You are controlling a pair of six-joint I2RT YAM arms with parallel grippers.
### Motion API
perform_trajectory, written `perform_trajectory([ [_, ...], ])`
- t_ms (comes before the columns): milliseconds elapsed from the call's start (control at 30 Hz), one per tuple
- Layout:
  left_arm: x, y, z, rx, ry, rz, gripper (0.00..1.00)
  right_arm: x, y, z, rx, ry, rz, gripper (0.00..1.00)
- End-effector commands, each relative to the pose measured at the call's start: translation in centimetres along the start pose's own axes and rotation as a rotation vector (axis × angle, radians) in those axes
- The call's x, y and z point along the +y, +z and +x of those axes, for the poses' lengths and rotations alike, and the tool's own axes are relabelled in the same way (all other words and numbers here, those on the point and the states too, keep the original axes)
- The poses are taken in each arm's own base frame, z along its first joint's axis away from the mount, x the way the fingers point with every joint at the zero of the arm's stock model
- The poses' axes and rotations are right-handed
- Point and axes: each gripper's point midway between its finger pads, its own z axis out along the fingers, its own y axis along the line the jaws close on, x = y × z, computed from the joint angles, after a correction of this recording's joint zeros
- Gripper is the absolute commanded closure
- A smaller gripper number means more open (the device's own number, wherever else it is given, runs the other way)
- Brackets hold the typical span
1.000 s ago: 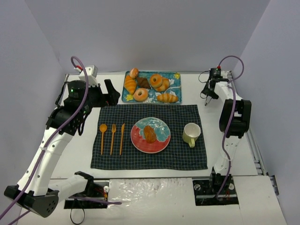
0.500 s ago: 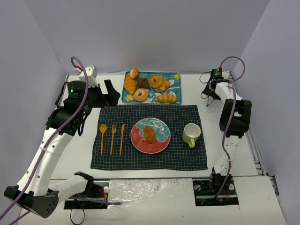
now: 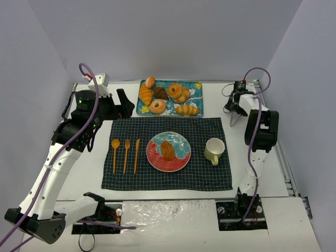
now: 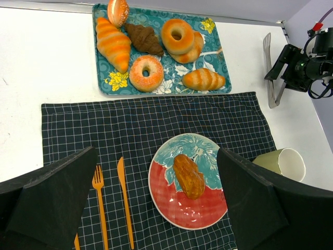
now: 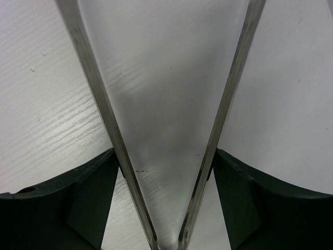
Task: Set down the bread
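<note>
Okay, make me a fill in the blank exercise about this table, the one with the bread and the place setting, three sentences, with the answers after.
1. The bread lies on the red and teal ____.
2. Beside the orange spoon and fork lies an orange ____.
3. The right pincer has a pair of metal ____ between its fingers.

Missing words: plate; knife; tongs.

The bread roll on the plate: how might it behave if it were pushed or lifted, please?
The bread roll looks oblong and rounded, so a sideways push may roll it across the plate. Its smooth crust could slip; it is probably light and squashable.
</note>
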Motion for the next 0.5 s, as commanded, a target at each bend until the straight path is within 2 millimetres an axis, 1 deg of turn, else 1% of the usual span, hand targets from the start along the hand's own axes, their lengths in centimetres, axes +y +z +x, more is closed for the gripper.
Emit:
perform_trajectory([
  [0,-0.9,-0.3,-2.4,-0.084,-0.009,0.036,0.03,-0.7,-1.3,-2.5,-0.08,0.011,0.023,0.3],
  [200,-0.9,-0.4,-2.6,-0.087,-0.009,0.036,0.03,-0.4,-2.2,-2.7,-0.091,-0.001,0.013,0.25],
  [333,-0.9,-0.5,-2.7,-0.093,-0.007,0.034,0.03,-0.4,-3.7,-3.6,-0.123,-0.005,0.012,0.24],
  [467,-0.8,-0.6,-2.8,-0.094,-0.004,0.03,0.03,-0.5,-6.2,-5.0,-0.167,0.022,-0.009,0.23],
])
